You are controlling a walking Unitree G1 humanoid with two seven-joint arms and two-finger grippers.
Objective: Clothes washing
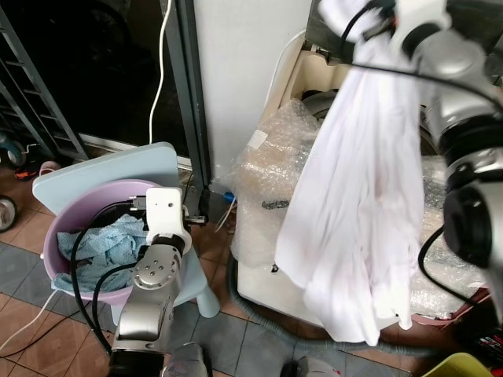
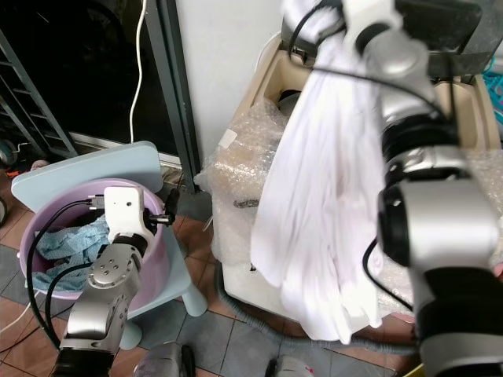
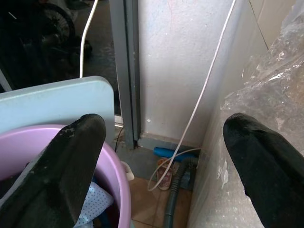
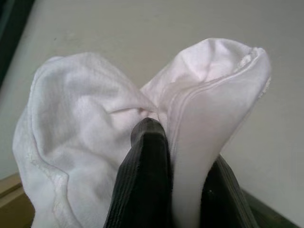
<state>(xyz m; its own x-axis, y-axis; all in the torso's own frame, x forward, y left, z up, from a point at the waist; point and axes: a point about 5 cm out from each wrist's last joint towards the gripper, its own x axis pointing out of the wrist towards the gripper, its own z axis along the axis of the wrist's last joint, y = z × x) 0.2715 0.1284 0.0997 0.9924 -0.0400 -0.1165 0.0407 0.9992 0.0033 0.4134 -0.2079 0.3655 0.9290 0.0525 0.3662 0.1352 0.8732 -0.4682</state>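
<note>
A white garment (image 1: pixel 361 204) hangs long from my raised right arm, in front of the cream washing machine (image 1: pixel 295 75) wrapped in bubble wrap. My right gripper (image 4: pixel 178 142) is shut on a bunched fold of that white garment (image 4: pixel 85 109). A pink basin (image 1: pixel 63 228) on a pale blue stool (image 1: pixel 118 169) holds a light blue cloth (image 1: pixel 110 239). My left arm is over the basin's right rim; the left gripper (image 3: pixel 164 142) is open, its fingers (image 3: pixel 71 166) empty above the basin (image 3: pixel 111 175).
A white wall and a grey door frame (image 1: pixel 189 94) stand between basin and machine. A white cable (image 3: pixel 199 95) runs down the wall. A grey hose (image 1: pixel 259 314) curls on the tiled floor. A metal rack (image 1: pixel 39 110) stands at far left, a yellow tub corner (image 1: pixel 460 367) at lower right.
</note>
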